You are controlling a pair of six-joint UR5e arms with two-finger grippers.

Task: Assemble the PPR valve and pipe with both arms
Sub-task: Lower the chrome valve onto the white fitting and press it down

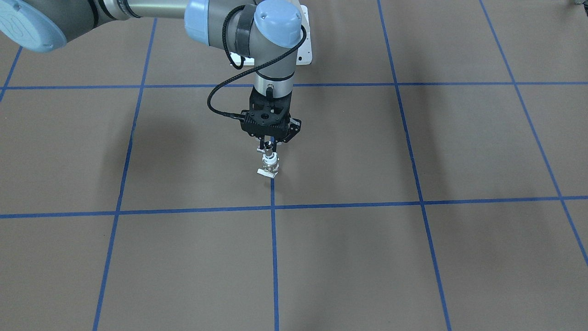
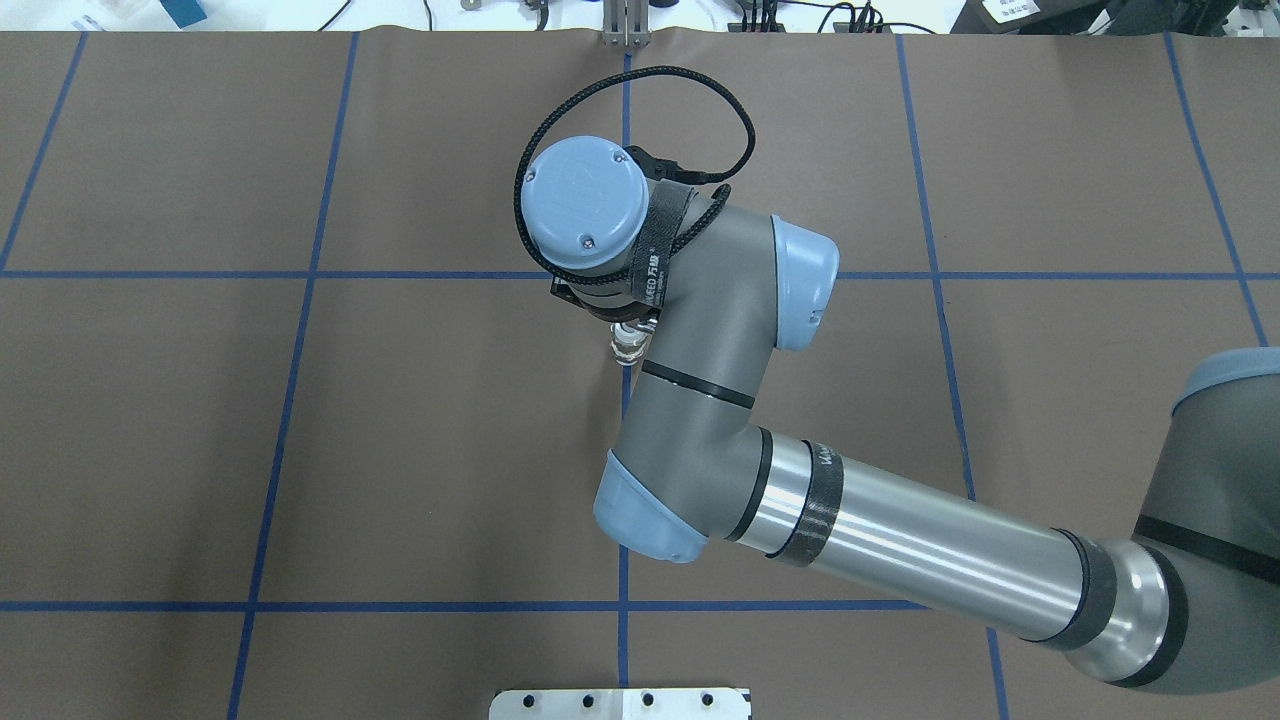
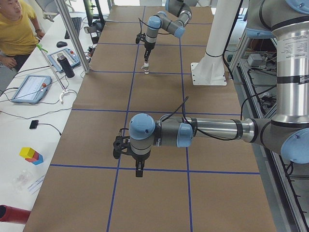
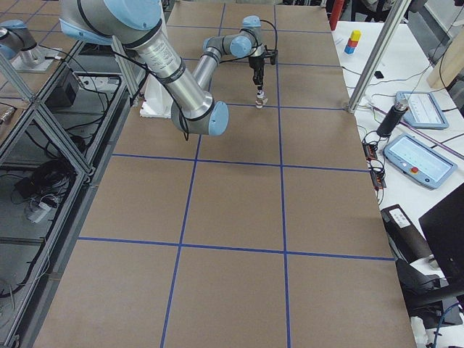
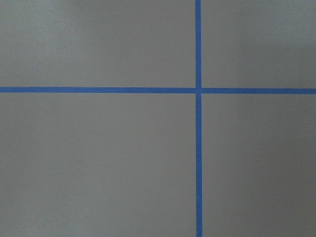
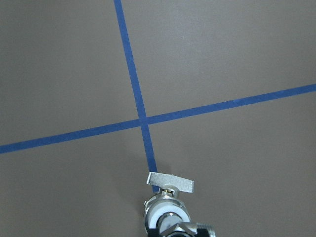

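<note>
The PPR valve [image 1: 269,162], with a white collar and brass-silver middle, hangs upright in the air under my right gripper [image 1: 268,146], its flat silver tab [image 1: 266,173] down over a blue tape line. The right gripper is partly open around the small chrome pipe [image 1: 268,148], held on top of the valve. The right wrist view shows the valve's collar [image 6: 167,211] and tab [image 6: 170,182]. In the overhead view the valve [image 2: 627,346] peeks out from under the wrist. My left gripper [image 3: 139,169] hangs over the table far from both; I cannot tell whether it is open or shut.
The white pedestal base [image 1: 304,49] stands behind the right gripper. A person [image 3: 14,29] sits at a side bench with tablets [image 3: 29,88] and an aluminium post [image 3: 72,41]. The left wrist view shows only brown table and a blue tape cross [image 5: 198,90].
</note>
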